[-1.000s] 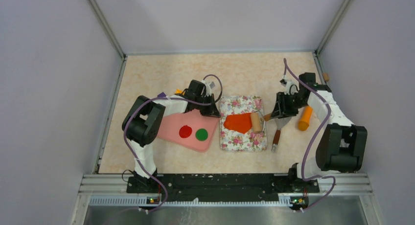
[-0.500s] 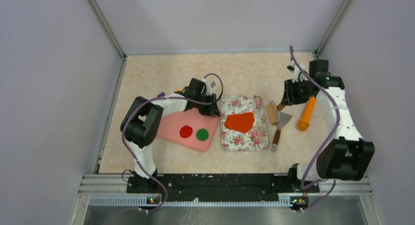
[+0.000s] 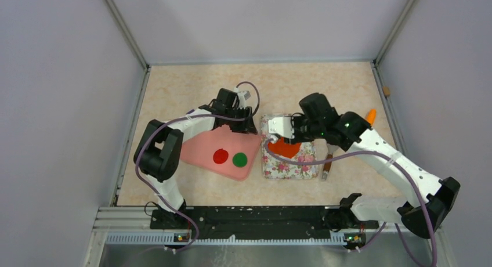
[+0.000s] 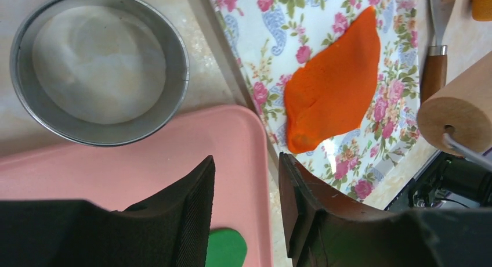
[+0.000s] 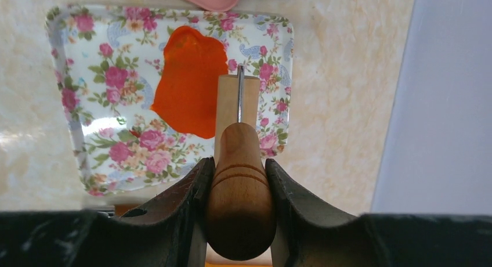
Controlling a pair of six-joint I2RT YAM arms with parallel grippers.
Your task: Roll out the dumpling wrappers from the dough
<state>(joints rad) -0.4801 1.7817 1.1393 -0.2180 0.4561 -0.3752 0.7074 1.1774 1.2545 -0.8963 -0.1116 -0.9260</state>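
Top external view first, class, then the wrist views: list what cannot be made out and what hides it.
Top external: the right arm covers the roller and part of the dough.
Top external: the left arm hides the ring cutter.
Top external: the carrot-shaped stick shows only its tip behind the right arm.
Left wrist: the green disc is cut off by the bottom edge and a finger.
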